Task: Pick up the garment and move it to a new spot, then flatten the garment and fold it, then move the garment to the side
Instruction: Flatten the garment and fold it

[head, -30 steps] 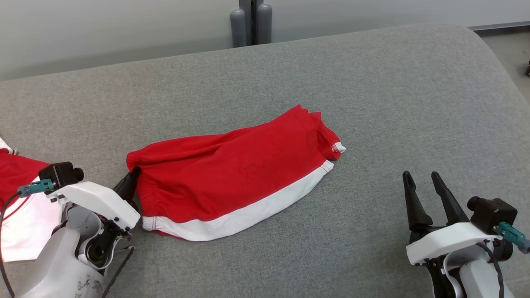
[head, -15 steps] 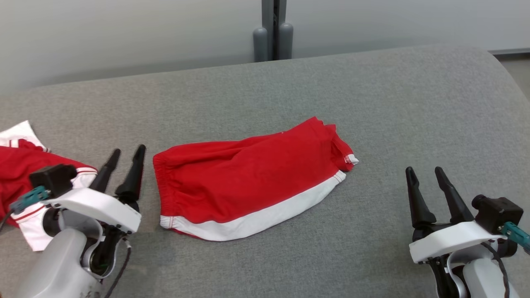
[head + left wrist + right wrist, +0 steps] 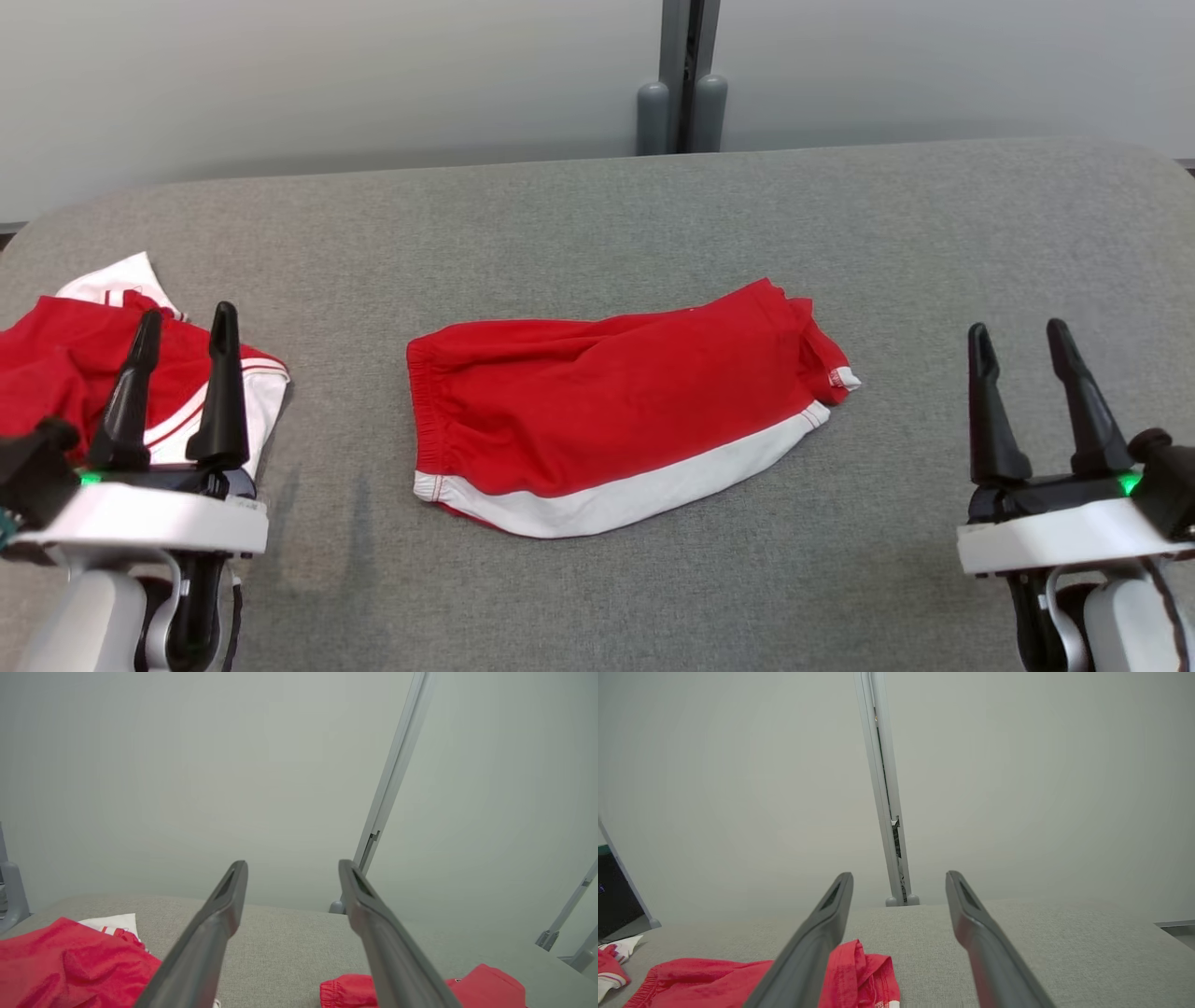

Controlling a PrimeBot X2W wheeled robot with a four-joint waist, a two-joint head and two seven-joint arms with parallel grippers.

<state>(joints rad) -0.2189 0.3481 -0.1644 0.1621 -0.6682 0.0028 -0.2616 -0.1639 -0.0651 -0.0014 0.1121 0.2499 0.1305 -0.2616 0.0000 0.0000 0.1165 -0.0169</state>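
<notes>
Two dark long-fingered claws, the left gripper [image 3: 187, 314] and right gripper [image 3: 1018, 327], stand spread wide and empty; between them, a folded red cloth garment with a white band [image 3: 607, 420] lies on a grey fabric table [image 3: 597, 233]. It looks light, soft, floppy, best pinched at its gathered waistband edge [image 3: 418, 411]. A crumpled red-and-white cloth [image 3: 47, 355] at left is partly cut off.
</notes>
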